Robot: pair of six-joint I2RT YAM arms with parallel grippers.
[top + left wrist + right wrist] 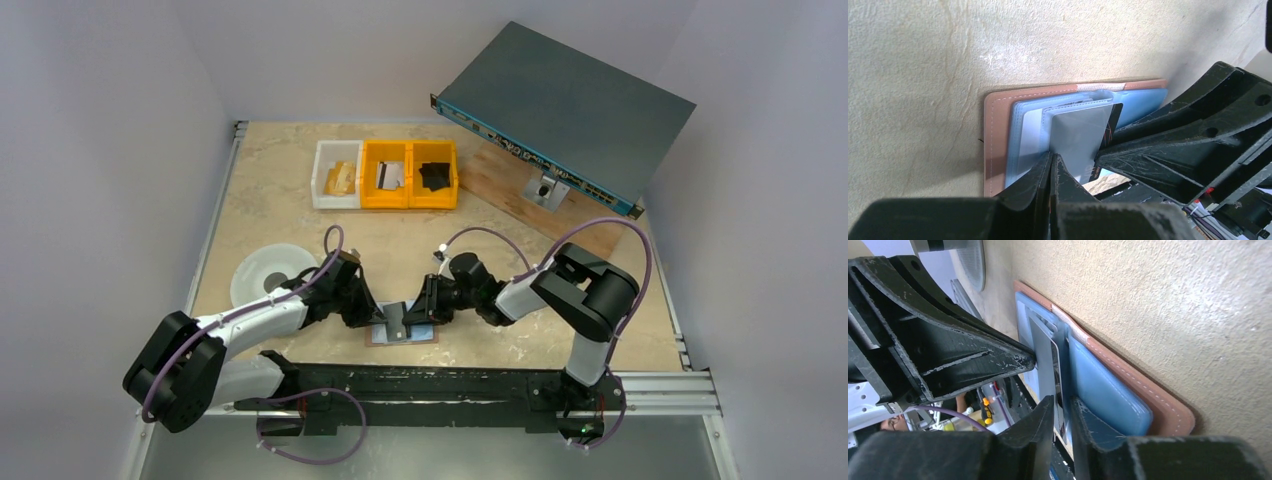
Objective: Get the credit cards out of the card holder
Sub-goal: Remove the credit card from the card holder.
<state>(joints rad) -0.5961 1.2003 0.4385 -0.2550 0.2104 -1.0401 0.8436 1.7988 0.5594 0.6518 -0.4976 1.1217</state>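
Observation:
The card holder (425,337) lies open on the table near the front edge, pinkish-tan outside (995,130), pale blue inside (1108,385). My left gripper (383,322) is shut (1054,157) on the edge of a raised grey-silver sleeve leaf (1080,135) of the holder. My right gripper (418,312) faces it from the right and is closing (1062,407) on a thin credit card (1057,370) standing edge-up beside that leaf. The card's dark face (1115,120) shows behind the leaf. Other cards stay hidden in the sleeves.
A white bin (336,173) and two yellow bins (385,173) (435,175) stand at the back. A white round dish (270,272) sits to the left. A grey rack unit (565,105) is held up above a wooden board (500,175) at the back right.

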